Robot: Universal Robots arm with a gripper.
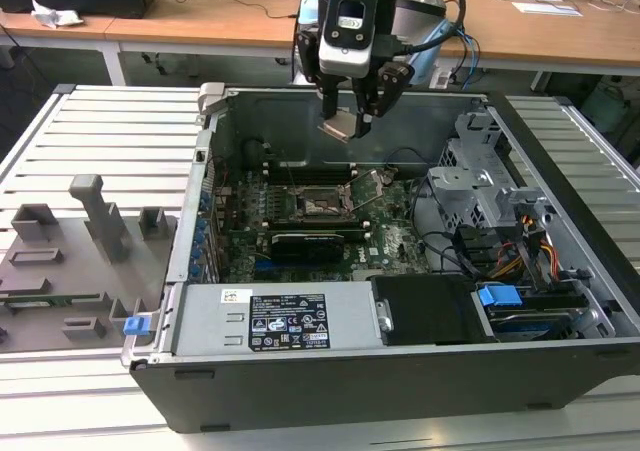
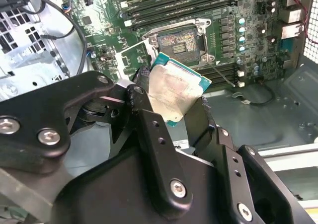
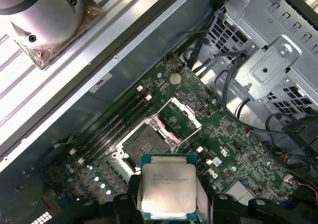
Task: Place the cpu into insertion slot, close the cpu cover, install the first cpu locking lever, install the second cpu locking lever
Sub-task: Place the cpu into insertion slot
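My gripper (image 1: 345,123) hangs above the open computer case, shut on the cpu (image 1: 336,128), a flat square chip with a dull silver top and a green rim. Both wrist views show the cpu (image 2: 174,92) (image 3: 168,186) clamped by its edges between black fingers (image 2: 141,85), tilted. Below on the green motherboard lies the insertion slot (image 1: 325,206) (image 2: 179,40) (image 3: 144,144), bare, with its pins showing. The cpu cover (image 3: 179,119) (image 2: 131,55) is swung open beside the slot. The cpu is well above the slot, touching nothing else.
Long memory slots (image 2: 174,0) run beside the socket. A black card (image 1: 305,241) lies in front of it. A grey drive cage (image 1: 480,181) with cables stands at the exterior view's right, a power supply (image 1: 270,321) at the front. A grey fixture tray (image 1: 80,241) sits left of the case.
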